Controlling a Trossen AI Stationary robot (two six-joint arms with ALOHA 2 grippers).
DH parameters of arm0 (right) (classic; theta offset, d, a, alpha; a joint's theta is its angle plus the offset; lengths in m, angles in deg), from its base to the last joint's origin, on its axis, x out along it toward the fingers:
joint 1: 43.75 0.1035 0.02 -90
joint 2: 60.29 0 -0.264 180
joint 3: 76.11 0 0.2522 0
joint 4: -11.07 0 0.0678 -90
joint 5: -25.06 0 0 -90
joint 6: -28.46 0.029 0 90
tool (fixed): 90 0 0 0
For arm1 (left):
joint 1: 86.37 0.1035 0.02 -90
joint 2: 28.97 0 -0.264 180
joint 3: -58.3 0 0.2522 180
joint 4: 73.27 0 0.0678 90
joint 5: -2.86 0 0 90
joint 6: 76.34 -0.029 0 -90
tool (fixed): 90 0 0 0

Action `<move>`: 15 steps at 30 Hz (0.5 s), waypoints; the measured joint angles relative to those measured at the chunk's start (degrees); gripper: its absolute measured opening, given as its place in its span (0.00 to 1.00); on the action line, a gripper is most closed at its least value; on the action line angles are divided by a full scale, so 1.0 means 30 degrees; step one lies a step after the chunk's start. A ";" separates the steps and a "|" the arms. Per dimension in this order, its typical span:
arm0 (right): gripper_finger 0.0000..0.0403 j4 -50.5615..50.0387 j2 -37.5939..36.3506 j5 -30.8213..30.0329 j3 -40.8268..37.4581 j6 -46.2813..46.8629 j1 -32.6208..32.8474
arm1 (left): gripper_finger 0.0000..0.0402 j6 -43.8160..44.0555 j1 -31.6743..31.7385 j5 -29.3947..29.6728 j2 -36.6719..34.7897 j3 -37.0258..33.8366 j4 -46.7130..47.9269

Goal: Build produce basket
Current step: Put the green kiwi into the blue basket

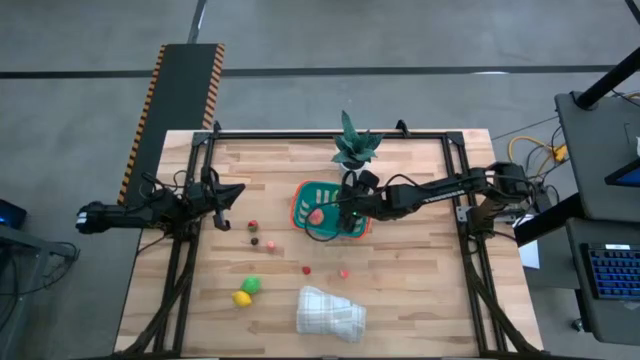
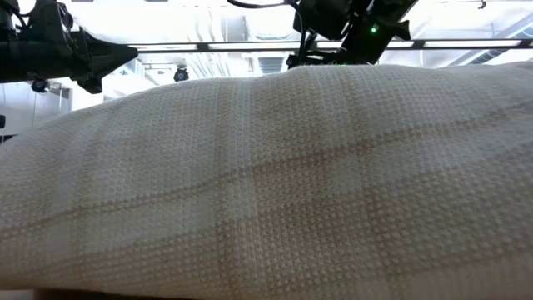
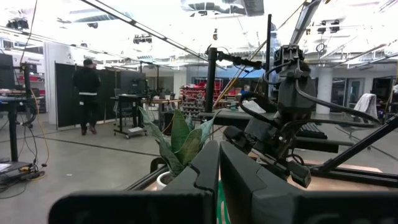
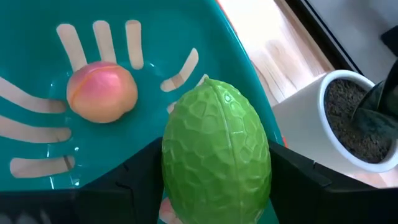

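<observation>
My right hand grasps a green, bumpy-skinned fruit between its fingers, poised over the teal basket, whose floor lies directly below and ahead of the hand. A pink peach already rests on that floor, ahead of the held fruit and well apart from it.

Risk, as I judge it: the white plant pot stands just beside the hand, outside the basket's orange rim. A release biased that way could send the fruit onto the rim and off across the surface, or nudge the pot.

The fruit is egg-shaped; its long axis runs out from the fingers, its narrower tip pointing away from the hand.

My left hand waits, clenched, raised and well apart from the basket.
</observation>
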 joint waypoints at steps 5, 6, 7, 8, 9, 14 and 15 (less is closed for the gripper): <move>0.56 0.0000 0.0000 0.0014 0.0000 -0.0007 0.0000 | 0.00 0.0005 0.0003 -0.0007 0.0000 -0.0002 0.0007; 0.57 0.0000 0.0000 0.0011 0.0000 -0.0004 0.0000 | 0.00 0.0005 0.0005 -0.0007 0.0000 0.0000 0.0007; 0.57 0.0000 0.0000 0.0014 0.0000 -0.0078 0.0000 | 0.00 0.0005 0.0003 -0.0007 0.0000 0.0000 0.0007; 0.58 0.0000 0.0000 0.0016 0.0000 -0.0233 0.0000 | 0.00 0.0005 0.0005 -0.0007 0.0000 0.0000 0.0007; 0.59 0.0000 0.0000 0.0030 0.0000 -0.0426 0.0000 | 0.00 0.0005 -0.0001 -0.0007 0.0000 0.0000 0.0007; 0.60 0.0000 -0.0004 0.0065 0.0000 -0.0590 0.0000 | 0.00 0.0005 0.0005 -0.0007 0.0000 0.0000 0.0013; 0.60 0.0000 -0.0007 0.0065 0.0000 -0.0590 0.0000 | 0.00 0.0005 0.0002 -0.0007 0.0000 0.0000 0.0015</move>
